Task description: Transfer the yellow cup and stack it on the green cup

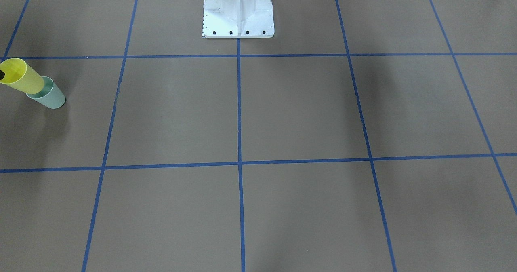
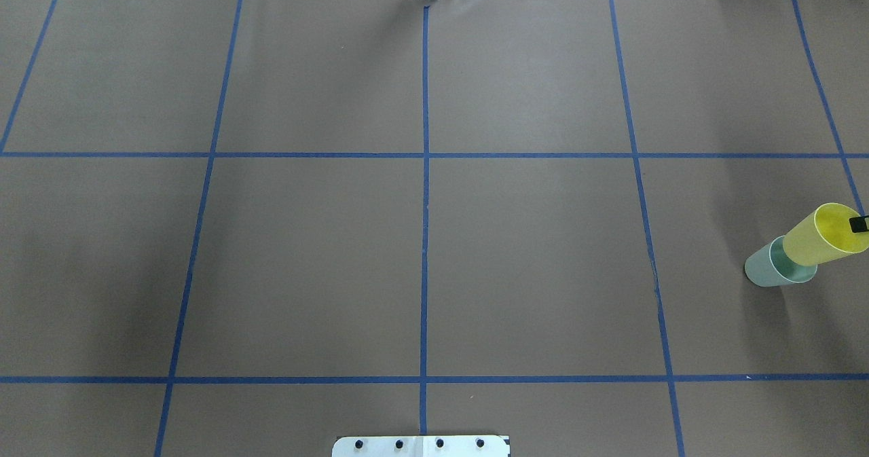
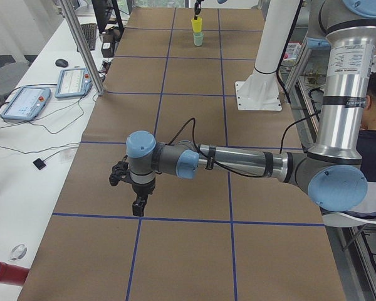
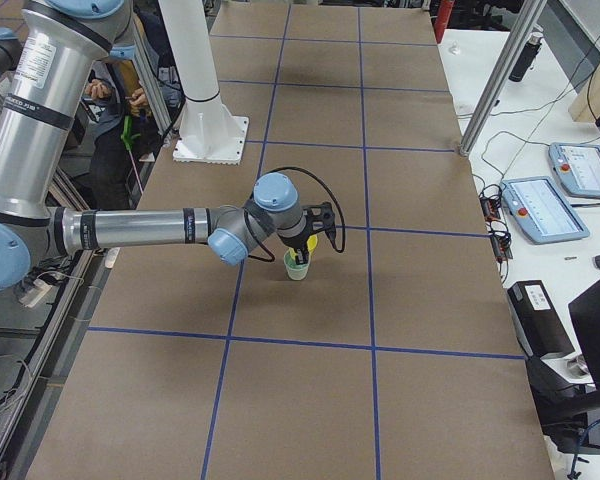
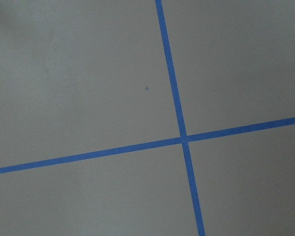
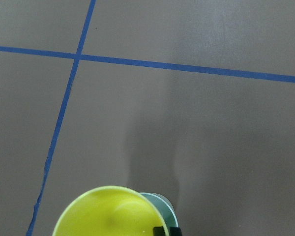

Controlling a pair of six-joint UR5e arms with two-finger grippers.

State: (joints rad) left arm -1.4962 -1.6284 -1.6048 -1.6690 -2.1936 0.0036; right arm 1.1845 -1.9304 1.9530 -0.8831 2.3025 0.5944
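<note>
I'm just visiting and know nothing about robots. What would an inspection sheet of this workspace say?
Surface: brown paper table with blue tape grid.
Job's things: yellow cup sits partly inside green cup, at the robot's right end.
Clutter: nothing seen.
Grippers: right gripper at the yellow cup's rim, gripping it; left gripper hangs over bare table, state unclear.
Cables: black cable loops behind the left gripper.
Surroundings: touchscreen pendants on a side bench; seated person behind robot.
</note>
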